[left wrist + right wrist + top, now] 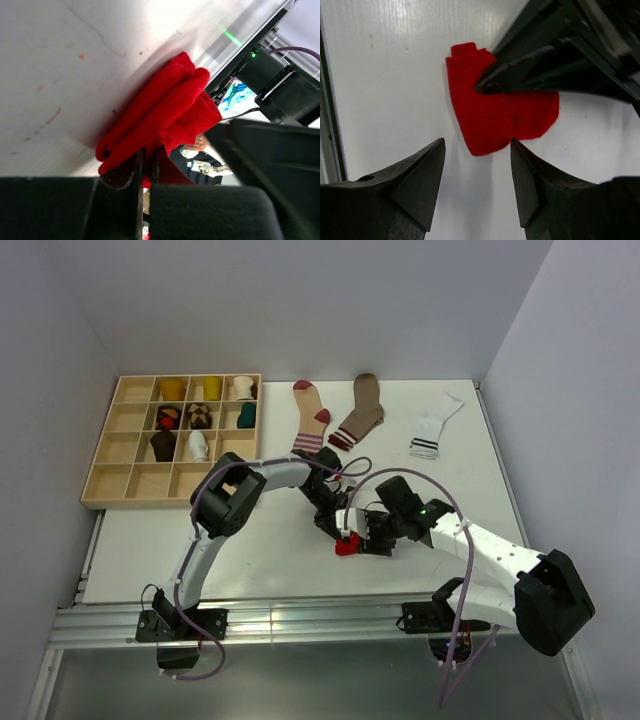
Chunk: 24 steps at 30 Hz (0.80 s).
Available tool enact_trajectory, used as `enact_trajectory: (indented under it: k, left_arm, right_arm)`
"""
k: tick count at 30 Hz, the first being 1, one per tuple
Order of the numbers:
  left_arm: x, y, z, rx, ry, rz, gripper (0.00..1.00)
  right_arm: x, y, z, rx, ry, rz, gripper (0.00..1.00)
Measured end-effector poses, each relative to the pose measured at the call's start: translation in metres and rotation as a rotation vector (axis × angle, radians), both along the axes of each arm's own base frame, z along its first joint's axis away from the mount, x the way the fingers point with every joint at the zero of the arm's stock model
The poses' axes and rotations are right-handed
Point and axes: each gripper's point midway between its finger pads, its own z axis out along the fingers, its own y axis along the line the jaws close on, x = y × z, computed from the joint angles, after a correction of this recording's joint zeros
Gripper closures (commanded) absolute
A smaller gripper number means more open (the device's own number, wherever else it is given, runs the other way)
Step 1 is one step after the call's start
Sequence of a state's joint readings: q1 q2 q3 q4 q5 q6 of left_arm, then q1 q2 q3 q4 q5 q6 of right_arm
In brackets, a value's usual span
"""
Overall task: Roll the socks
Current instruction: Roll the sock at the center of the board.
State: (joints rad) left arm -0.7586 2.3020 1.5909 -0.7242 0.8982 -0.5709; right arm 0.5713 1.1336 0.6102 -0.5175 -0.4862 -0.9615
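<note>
One red sock [490,120] lay bunched into a loose roll near the middle of the table's [200,550] near edge. My left claw [482,89] pinched its fold tight, I judged to keep the roll from unwinding; my right claw [477,145] hung spread just beside it.

The red sock [165,110] lies bunched in thick folds on the white bench [75,60], close to one edge of the bench. The left gripper [146,160] has its dark fingers [125,175] pinched on the sock's lowest fold (only a thin slit shows between them). Black housing of the other arm [280,90], with a small green light [253,54] and a purple cable [295,50], stands just beyond the sock.
</note>
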Motion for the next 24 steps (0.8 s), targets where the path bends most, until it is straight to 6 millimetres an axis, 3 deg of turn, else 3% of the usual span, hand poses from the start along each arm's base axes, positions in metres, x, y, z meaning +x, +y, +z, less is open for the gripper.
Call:
enact_trajectory:
  k: [5, 16, 20, 24]
  left_arm:
    - [0.002, 0.0, 0.0, 0.002, 0.022, 0.005, 1.0]
    - [0.006, 0.0, 0.0, 0.0, 0.027, 0.008, 0.97]
    - [0.008, 0.001, -0.001, -0.01, 0.025, 0.012, 0.87]
    - [0.013, 0.006, -0.002, -0.044, 0.01, 0.049, 0.68]
  right_arm:
    - [-0.007, 0.009, -0.014, -0.045, -0.065, 0.054, 0.38]
    - [0.004, 0.023, -0.027, -0.095, -0.15, 0.068, 0.46]
    - [0.008, 0.024, -0.034, -0.112, -0.146, 0.051, 0.64]
    - [0.01, 0.028, -0.034, -0.11, -0.129, 0.035, 0.71]
